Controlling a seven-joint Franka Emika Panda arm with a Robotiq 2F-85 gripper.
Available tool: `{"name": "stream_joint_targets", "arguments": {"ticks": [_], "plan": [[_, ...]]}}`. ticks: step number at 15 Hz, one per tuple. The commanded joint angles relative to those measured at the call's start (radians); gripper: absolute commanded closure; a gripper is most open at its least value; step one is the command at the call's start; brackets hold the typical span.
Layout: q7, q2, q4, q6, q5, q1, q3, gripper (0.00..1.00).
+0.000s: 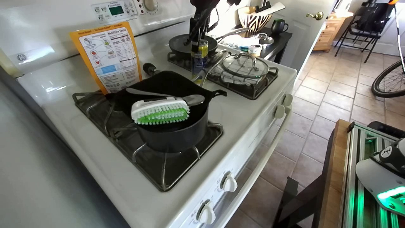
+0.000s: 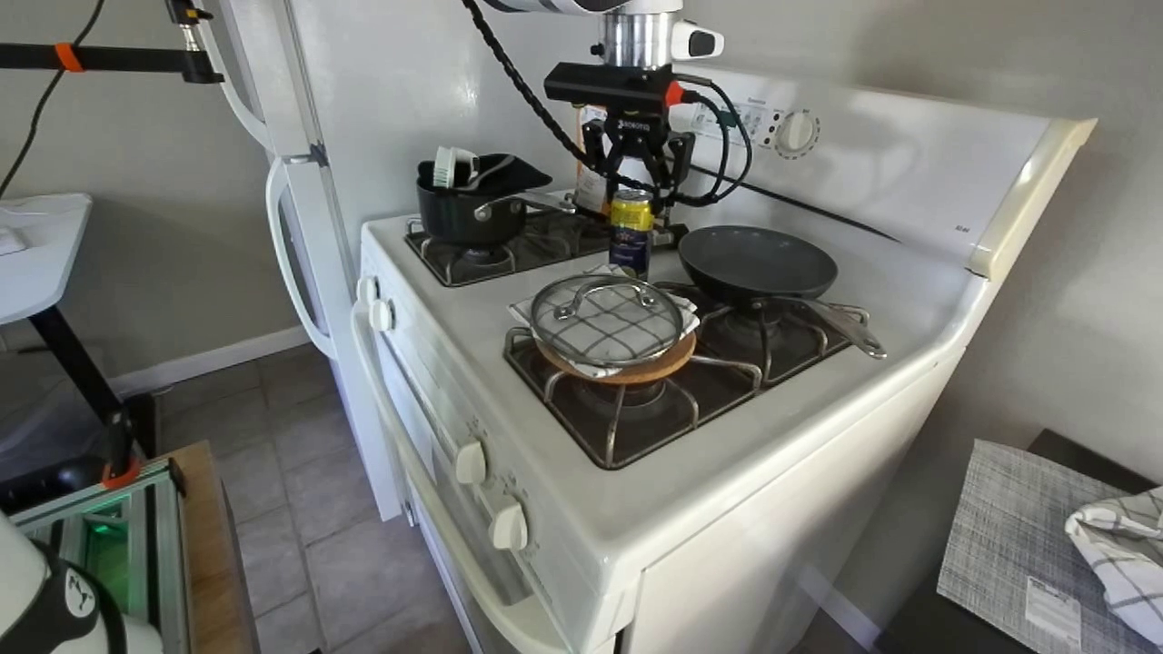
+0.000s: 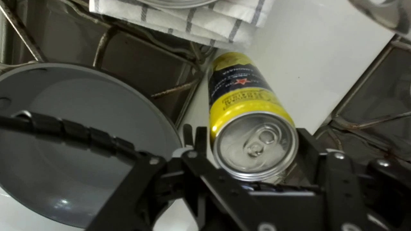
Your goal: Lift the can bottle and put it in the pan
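Claw (image 3: pixel 252 131) astride Limonata can (image 2: pixel 631 234), spread slightly wider, nothing gripped — likely slick, dentable, heavy if full; pinch upper sides.

Arm (image 2: pixel 581 5) in from top centre of an exterior view, wrist (image 2: pixel 641 41) upright, gripper (image 2: pixel 639 187) pointing down; wrist view: fingers (image 3: pixel 201 141) parted, one near frame centre, one right of it

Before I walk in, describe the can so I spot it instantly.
On the white stove, look between the two grates. The can is upright there, straddled by the gripper. Unlike the gray pan nearby, it's slim, yellow and navy.
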State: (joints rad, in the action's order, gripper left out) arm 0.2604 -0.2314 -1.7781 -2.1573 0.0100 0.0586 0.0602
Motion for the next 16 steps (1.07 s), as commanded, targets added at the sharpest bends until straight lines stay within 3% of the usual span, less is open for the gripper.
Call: {"name": "stream_joint_targets", "arguments": {"ticks": [1,2,8,16], "plan": [[-0.006,-0.024,0.034,0.043,0.016,-0.003,0.005,0.56],[-0.009,-0.022,0.038,0.045,0.020,-0.001,0.005,0.62],[0.011,0.032,0.078,0.078,0.006,0.007,0.023,0.62],[0.005,0.040,0.335,0.209,-0.005,-0.016,0.010,0.62]]}}
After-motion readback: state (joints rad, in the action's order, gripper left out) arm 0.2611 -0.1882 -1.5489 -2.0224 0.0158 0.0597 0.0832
